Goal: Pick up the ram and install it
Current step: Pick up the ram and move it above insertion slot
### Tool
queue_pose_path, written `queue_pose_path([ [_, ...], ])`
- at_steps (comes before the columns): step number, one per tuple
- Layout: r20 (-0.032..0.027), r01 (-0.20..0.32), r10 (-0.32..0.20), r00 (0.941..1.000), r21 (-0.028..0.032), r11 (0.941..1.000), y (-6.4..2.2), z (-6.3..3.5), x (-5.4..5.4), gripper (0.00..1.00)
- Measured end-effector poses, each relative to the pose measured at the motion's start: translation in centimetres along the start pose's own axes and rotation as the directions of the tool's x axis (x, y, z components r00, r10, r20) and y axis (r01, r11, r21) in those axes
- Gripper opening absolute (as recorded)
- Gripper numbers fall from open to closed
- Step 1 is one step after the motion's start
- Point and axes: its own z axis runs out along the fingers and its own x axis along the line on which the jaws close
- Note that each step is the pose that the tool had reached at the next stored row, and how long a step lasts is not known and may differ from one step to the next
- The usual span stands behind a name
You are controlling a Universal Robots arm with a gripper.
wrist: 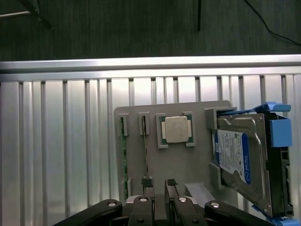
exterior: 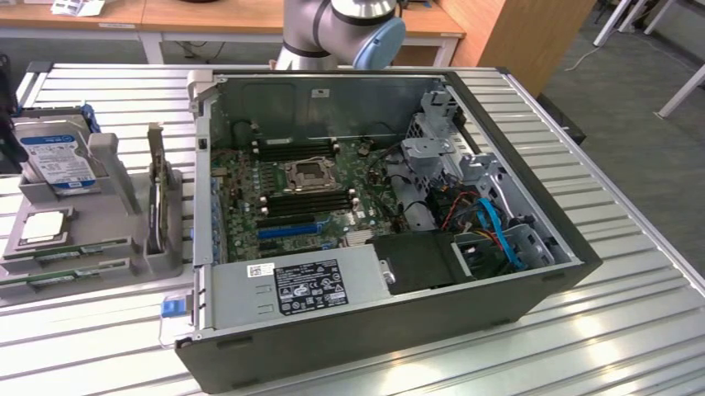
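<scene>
Two ram sticks stand on edge in slots of a grey holder [wrist: 193, 165]: one ram [wrist: 124, 155] shows a thin green edge, and a second one [wrist: 145, 150] sits beside it. In the exterior view these sticks [exterior: 68, 251] lie along the front of the holder [exterior: 111, 239], at that view's left. My gripper [wrist: 159, 184] hovers above the holder, open, with nothing between its black fingertips [wrist: 147, 184]. It is closest to the second stick and touches neither. The green motherboard [exterior: 292, 194] lies inside the open computer case [exterior: 529, 272].
The holder also carries a square silver processor [wrist: 176, 129] and a hard drive [wrist: 235, 160] in a blue bracket. The case's walls, power supply [exterior: 297, 285] and cables [exterior: 496, 223] surround the motherboard. The arm's base [exterior: 330, 33] stands behind the case on the slatted metal table [exterior: 617, 330].
</scene>
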Motion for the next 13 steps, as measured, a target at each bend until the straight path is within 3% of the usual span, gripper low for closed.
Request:
queue_pose_path([
  [13, -0.0001, 0.0, 0.0, 1.0, 0.0, 1.0, -0.04, 1.02, 0.01, 0.24],
])
